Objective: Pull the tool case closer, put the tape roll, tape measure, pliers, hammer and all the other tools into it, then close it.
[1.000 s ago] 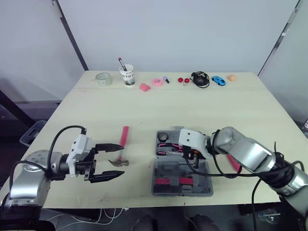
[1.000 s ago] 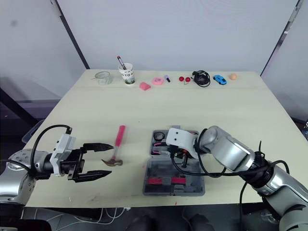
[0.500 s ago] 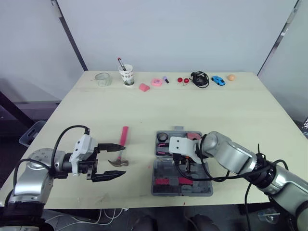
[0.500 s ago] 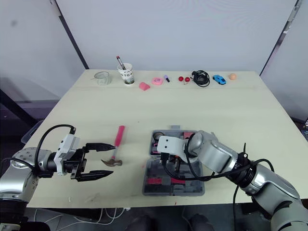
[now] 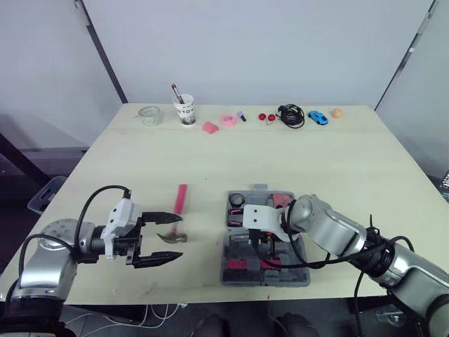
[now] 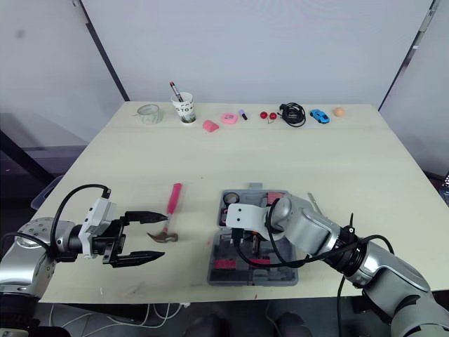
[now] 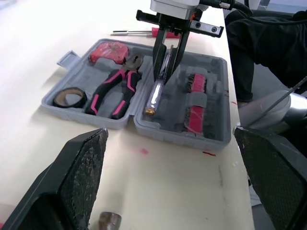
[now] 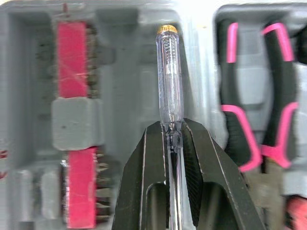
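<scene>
The pale wooden table [image 5: 280, 151] carries an open grey tool case [image 5: 300, 275] near the middle of its front edge. A pink-handled hammer [image 5: 179, 207] lies to the case's left, and a screwdriver [image 7: 139, 32] lies just beside its right. Along the far edge sit a glass jar [image 5: 150, 115], paper cup [image 5: 185, 111], pink wedge [image 5: 211, 127], pink roll [image 5: 228, 119], red balls [image 5: 266, 116], black cable [image 5: 292, 115], blue toy car [image 5: 318, 117] and orange ball [image 5: 337, 112].

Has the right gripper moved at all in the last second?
Yes. Against the still tool case, the right gripper, shut on the clear screwdriver, has shifted toward the robot's left and slightly nearer, over the case's front half.
</scene>
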